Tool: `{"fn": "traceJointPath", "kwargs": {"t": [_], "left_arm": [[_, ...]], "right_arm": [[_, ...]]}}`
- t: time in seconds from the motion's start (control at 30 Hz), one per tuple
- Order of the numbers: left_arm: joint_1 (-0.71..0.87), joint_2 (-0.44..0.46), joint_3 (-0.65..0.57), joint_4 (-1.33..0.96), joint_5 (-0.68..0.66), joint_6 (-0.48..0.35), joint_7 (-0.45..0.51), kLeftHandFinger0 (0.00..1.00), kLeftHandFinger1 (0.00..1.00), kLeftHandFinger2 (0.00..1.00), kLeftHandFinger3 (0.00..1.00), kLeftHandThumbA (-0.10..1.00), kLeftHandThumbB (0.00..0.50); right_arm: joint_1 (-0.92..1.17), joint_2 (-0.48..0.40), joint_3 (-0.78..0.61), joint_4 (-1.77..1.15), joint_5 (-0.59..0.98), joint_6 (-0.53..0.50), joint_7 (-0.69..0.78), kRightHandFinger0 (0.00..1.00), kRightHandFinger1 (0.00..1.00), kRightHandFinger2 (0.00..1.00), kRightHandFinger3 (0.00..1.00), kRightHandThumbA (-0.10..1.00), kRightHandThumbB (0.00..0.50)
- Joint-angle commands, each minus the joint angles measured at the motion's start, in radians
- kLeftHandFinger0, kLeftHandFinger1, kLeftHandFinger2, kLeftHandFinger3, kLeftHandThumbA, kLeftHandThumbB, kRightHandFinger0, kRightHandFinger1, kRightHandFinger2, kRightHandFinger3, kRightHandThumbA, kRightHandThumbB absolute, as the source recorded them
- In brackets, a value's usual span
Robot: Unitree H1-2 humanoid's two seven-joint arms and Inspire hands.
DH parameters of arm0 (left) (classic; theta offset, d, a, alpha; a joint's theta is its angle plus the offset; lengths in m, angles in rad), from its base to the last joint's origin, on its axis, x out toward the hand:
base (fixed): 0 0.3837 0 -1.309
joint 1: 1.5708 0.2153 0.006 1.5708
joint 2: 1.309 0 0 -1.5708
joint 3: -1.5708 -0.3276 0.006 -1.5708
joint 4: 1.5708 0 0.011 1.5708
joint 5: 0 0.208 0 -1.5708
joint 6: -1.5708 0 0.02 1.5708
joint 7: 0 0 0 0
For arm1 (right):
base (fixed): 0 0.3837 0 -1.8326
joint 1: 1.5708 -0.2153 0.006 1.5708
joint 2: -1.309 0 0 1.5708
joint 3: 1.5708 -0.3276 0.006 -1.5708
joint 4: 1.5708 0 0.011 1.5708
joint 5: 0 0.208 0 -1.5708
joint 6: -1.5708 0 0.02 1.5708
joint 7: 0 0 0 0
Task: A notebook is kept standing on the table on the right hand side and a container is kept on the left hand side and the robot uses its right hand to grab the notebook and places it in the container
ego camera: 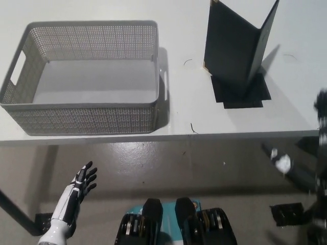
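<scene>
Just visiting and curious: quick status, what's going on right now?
Left hand open, low. Right hand blurred at table's right edge. Notebook standing, untouched. Basket empty. Nothing in the way.
</scene>
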Motion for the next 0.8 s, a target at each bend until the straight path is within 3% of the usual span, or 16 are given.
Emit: {"fn": "traceJointPath", "kwargs": {"t": [0.0, 0.13, 0.3, 0.33, 0.37, 0.43, 0.5, 0.7, 0.77], "left_arm": [[0.011, 0.009, -0.005, -0.026, -0.004, -0.018, -0.017, 1.00, 1.00, 1.00, 1.00, 1.00, 0.245], [0.029, 0.009, -0.011, -0.015, -0.008, -0.027, -0.023, 1.00, 1.00, 1.00, 1.00, 1.00, 0.258], [0.033, 0.018, -0.021, 0.000, -0.002, -0.046, -0.031, 1.00, 1.00, 1.00, 1.00, 1.00, 0.241], [0.034, 0.021, -0.024, -0.002, -0.002, -0.044, -0.034, 1.00, 1.00, 1.00, 1.00, 1.00, 0.239], [0.038, 0.020, -0.023, -0.006, -0.005, -0.045, -0.034, 1.00, 1.00, 1.00, 1.00, 1.00, 0.231], [0.045, 0.014, -0.018, -0.007, -0.015, -0.046, -0.032, 1.00, 1.00, 1.00, 1.00, 1.00, 0.232], [0.050, 0.011, -0.016, -0.004, -0.017, -0.043, -0.032, 1.00, 1.00, 1.00, 1.00, 1.00, 0.238], [0.095, 0.004, -0.022, -0.013, -0.014, -0.065, -0.033, 1.00, 1.00, 1.00, 1.00, 1.00, 0.194], [0.093, 0.004, -0.021, 0.000, -0.016, -0.080, -0.034, 1.00, 1.00, 1.00, 1.00, 1.00, 0.192]], "right_arm": [[-0.148, -0.002, -0.029, 0.071, -0.051, 0.079, -0.056, 1.00, 1.00, 1.00, 1.00, 1.00, 0.361], [-0.269, -0.025, -0.055, 0.217, -0.027, 0.111, -0.066, 1.00, 1.00, 1.00, 1.00, 1.00, 0.418], [-0.427, -0.051, -0.088, 0.449, 0.035, 0.086, -0.080, 1.00, 1.00, 1.00, 1.00, 1.00, 0.429], [-0.453, -0.055, -0.092, 0.483, 0.042, 0.095, -0.078, 1.00, 1.00, 1.00, 1.00, 1.00, 0.397], [-0.472, -0.056, -0.092, 0.513, 0.032, 0.097, -0.088, 1.00, 1.00, 1.00, 1.00, 1.00, 0.443], [-0.531, -0.065, -0.092, 0.611, 0.041, 0.094, -0.087, 1.00, 1.00, 1.00, 1.00, 1.00, 0.410], [-0.599, -0.071, -0.093, 0.722, 0.045, 0.134, -0.092, 1.00, 1.00, 1.00, 1.00, 1.00, 0.447], [-0.748, -0.080, -0.124, 1.067, 0.126, 0.058, -0.074, 1.00, 1.00, 1.00, 1.00, 1.00, 0.446], [-0.818, -0.086, -0.122, 1.190, 0.117, 0.047, -0.098, 1.00, 1.00, 1.00, 1.00, 1.00, 0.467]]}}
